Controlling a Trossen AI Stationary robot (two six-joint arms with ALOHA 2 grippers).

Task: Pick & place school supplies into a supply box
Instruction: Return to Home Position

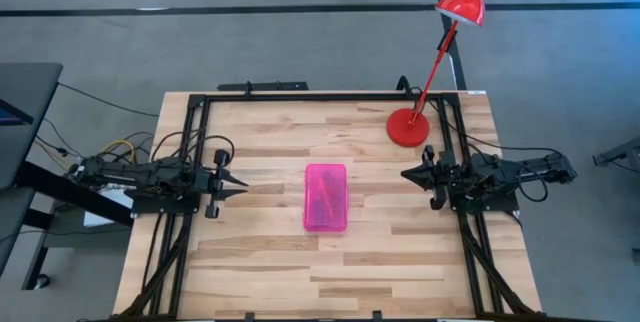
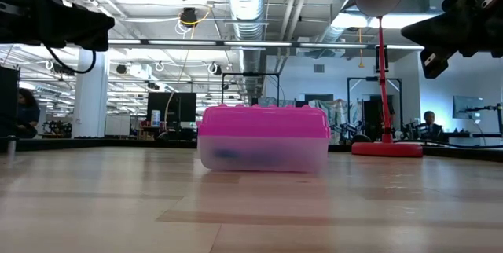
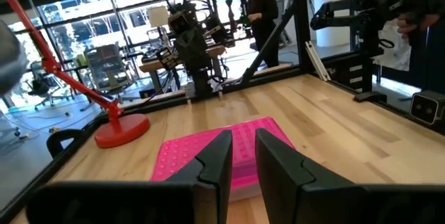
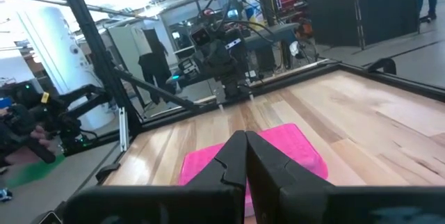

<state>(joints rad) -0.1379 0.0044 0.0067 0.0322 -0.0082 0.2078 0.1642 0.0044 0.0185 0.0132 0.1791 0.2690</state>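
Wood boards of the table (image 2: pixel 236 214) lie closest in the low view, and the box (image 2: pixel 263 139) sits flat on them a little farther back. It has a bright pink lid on top and a see-through bottom half. The lid is down and shut. Something blue shows dimly through the clear side, but what it is cannot be made out. From above, the box is a small pink rectangle in the middle of the table, between the two arms and touching neither. The left gripper (image 1: pixel 243 190) hangs above the table's left side, well apart from the box, with a thin gap between its fingers and nothing in them. The right gripper (image 1: pixel 405 174) hangs above the right side, its fingers pressed together and empty. A red lamp (image 1: pixel 407 127) stands near the right arm.
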